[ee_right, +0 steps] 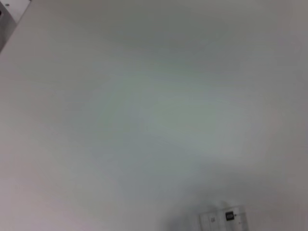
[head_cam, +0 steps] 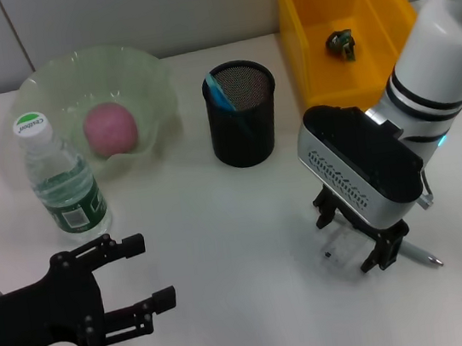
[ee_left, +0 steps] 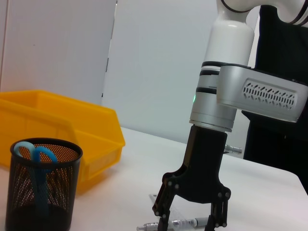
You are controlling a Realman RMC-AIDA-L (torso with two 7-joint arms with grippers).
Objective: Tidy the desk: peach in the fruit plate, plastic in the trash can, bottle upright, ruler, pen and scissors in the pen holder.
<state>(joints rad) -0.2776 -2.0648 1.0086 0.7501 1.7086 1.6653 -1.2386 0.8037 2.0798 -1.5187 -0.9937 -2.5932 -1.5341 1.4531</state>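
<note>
A pink peach (head_cam: 110, 127) lies in the green fruit plate (head_cam: 148, 73). The water bottle (head_cam: 65, 183) stands upright in front of the plate. Blue-handled scissors (head_cam: 221, 92) stick out of the black mesh pen holder (head_cam: 244, 128). A crumpled piece of plastic (head_cam: 340, 43) sits in the yellow trash can (head_cam: 317, 49). My right gripper (head_cam: 356, 237) is open and points down just above the table, over a silver pen (head_cam: 422, 257) that lies flat. A clear ruler (ee_right: 224, 219) lies on the table beside it. My left gripper (head_cam: 146, 273) rests open at the front left.
The white table (head_cam: 221, 226) carries everything. From the left wrist, the pen holder (ee_left: 41, 192) stands before the yellow bin (ee_left: 72, 125), with the right gripper (ee_left: 190, 221) and the pen (ee_left: 180, 224) farther off.
</note>
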